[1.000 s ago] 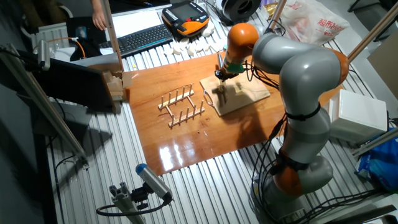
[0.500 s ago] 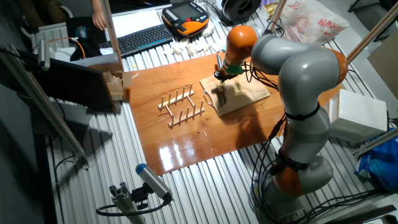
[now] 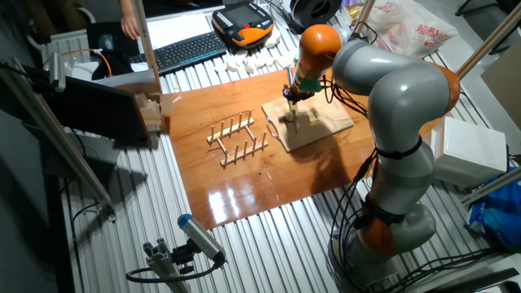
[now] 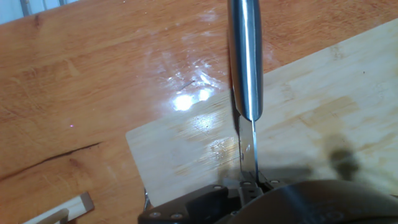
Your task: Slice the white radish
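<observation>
Item: gripper (image 3: 291, 99), jaws clamped on a knife (image 4: 246, 68) with steel handle and narrow blade, poised over the light cutting board (image 4: 323, 118). Board lies on the glossy wooden tabletop (image 3: 228, 183). White radish: not discernible in either view; location cannot be told.

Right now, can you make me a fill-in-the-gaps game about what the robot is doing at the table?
1. The shiny steel ____ hangs over the light wooden cutting board.
2. In the fixed view, the slotted wooden rack stands to the ____ of that board.
3. The grey robot arm has joints coloured ____.
Missing words: knife; left; orange.
</observation>
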You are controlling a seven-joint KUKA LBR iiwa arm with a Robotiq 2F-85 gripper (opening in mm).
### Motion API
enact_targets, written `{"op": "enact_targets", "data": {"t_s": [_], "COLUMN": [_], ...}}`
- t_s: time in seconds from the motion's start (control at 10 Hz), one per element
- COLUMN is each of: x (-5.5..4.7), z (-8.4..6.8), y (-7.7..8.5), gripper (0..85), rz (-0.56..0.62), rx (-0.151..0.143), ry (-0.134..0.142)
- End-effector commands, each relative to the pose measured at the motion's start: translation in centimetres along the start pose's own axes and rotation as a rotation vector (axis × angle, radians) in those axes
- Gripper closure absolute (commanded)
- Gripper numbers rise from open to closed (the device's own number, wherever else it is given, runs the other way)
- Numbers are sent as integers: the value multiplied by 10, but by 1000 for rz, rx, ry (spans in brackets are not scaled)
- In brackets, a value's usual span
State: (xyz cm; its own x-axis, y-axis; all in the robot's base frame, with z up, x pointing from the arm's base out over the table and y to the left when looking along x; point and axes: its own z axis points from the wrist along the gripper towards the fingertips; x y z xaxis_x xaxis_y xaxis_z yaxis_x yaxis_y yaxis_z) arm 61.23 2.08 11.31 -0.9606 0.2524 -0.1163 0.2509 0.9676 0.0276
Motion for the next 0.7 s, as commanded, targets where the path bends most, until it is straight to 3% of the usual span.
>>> {"op": "enact_targets", "data": {"t_s": [0.0,0.6], "x": [0,0], "z": [2,11], "y": [0,0], "gripper": [850,850], "rz": [0,4], "rx": [-2,-8], "ry": [-1,-6]}}
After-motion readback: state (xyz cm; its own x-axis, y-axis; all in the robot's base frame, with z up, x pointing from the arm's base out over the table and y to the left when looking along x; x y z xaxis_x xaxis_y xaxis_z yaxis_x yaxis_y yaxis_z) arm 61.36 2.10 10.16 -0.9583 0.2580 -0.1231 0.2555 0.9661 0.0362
